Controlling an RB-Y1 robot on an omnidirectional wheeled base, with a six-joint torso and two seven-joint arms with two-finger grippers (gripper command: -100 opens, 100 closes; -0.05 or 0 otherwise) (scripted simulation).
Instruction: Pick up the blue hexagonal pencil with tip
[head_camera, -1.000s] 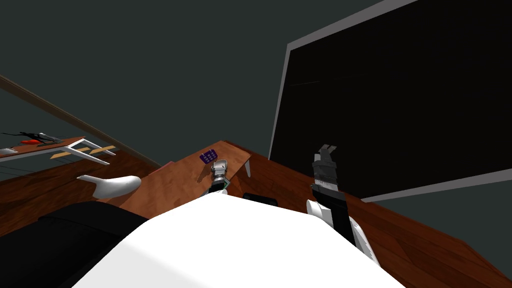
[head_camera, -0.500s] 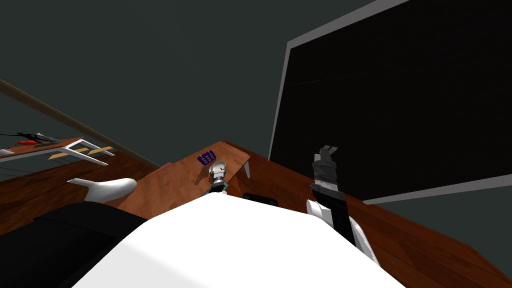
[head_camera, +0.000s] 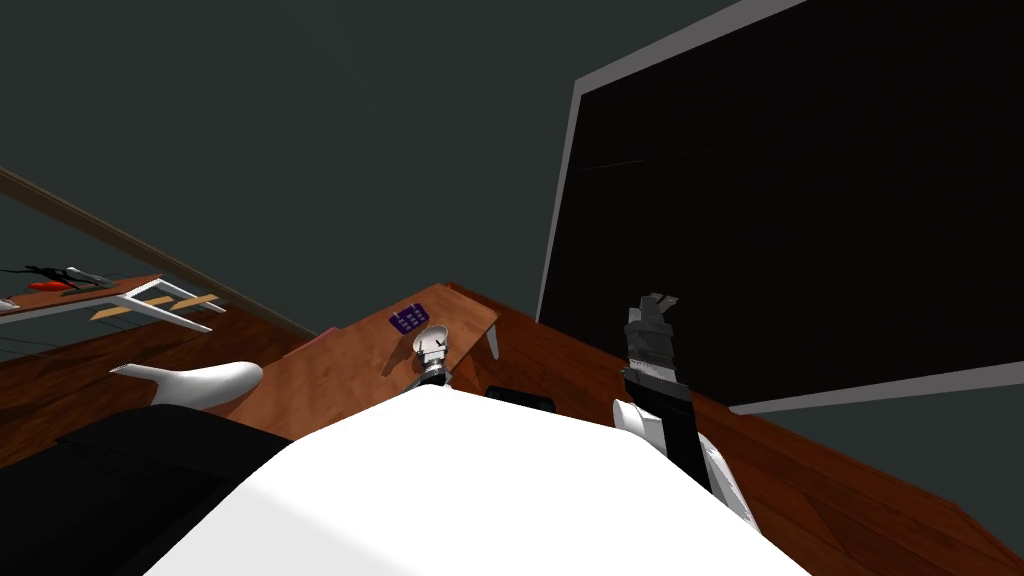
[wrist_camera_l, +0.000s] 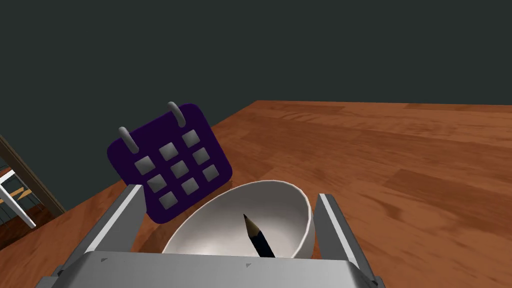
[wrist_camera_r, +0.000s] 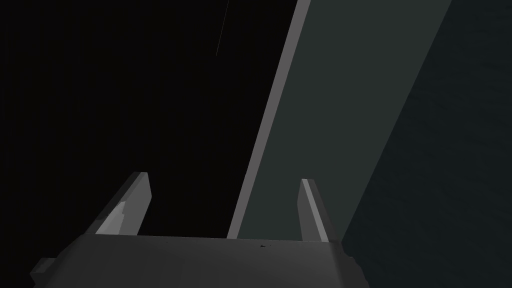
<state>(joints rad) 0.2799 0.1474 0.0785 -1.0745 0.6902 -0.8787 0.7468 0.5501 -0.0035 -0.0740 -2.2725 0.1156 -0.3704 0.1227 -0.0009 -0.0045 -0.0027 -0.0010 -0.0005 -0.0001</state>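
- The wooden table (wrist_camera_l: 400, 165) carries everything the task concerns; the left arm is over it, so the approach looks done, while the grasp and the lift are left
- The purple calendar block (wrist_camera_l: 170, 162) stands just beyond the bowl and plays no part in the task
- The white bowl (wrist_camera_l: 280, 200) sits between the left gripper's (wrist_camera_l: 227, 192) fingers, which stand apart, one on each side of its rim and clamped on nothing
- The right gripper (wrist_camera_r: 223, 178) is raised at my right side, fingers apart and empty
- The blue pencil (wrist_camera_l: 257, 237) lies inside the bowl, not yet held; its long axis slopes from the gripper's body towards the bowl's far wall, sharpened tip up and away from the hand, lower end hidden behind the gripper's body
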